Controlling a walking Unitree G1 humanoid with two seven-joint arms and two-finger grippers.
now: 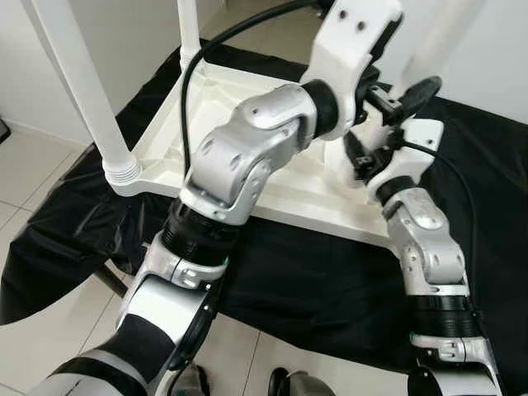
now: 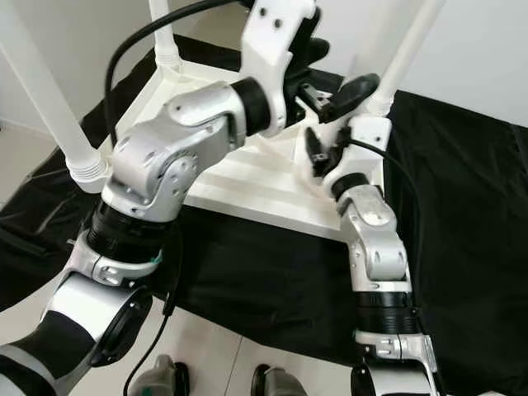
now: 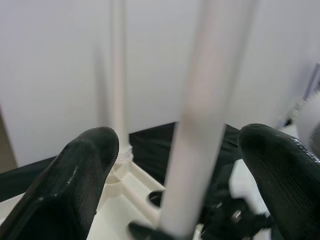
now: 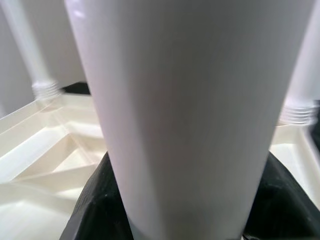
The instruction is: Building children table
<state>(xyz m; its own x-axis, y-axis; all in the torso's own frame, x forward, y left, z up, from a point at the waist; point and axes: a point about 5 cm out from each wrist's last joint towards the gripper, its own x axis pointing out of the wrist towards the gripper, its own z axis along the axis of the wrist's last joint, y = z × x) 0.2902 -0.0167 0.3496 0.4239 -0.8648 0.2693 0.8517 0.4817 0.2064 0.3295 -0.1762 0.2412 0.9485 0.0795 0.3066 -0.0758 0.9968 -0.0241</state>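
A: Here's the white plastic children's table top (image 1: 272,177), flipped underside up on a black cloth (image 1: 313,280) spread over a table, ribbing showing. Long white plastic legs already stand in the near left corner (image 1: 82,91) and the far left corner (image 1: 188,33).

B: And the action's on the right. A white plastic leg (image 2: 404,58) is held in the air above the table top, not yet in its socket, and both arms are on it.

A: The right gripper (image 2: 338,124) is low down at the base. From its wrist camera, the leg (image 4: 200,110) sits right between the black fingers (image 4: 95,200), which look pressed against it. I'd call that clamped on the leg.

B: The left gripper (image 3: 185,165) is higher up. Its two black fingers (image 3: 75,175) stand wide apart with the leg (image 3: 200,125) running up between them, not touching either side as far as I can see. So spread, straddling, not gripping.

A: Which step, then?

B: My read: passing this leg to the right gripper, before it's seated.

A: Next move?

B: Likely the left gripper moves away from the leg while the right brings it to the near right corner. Keeping the leg straight matters, or the thread could bind.
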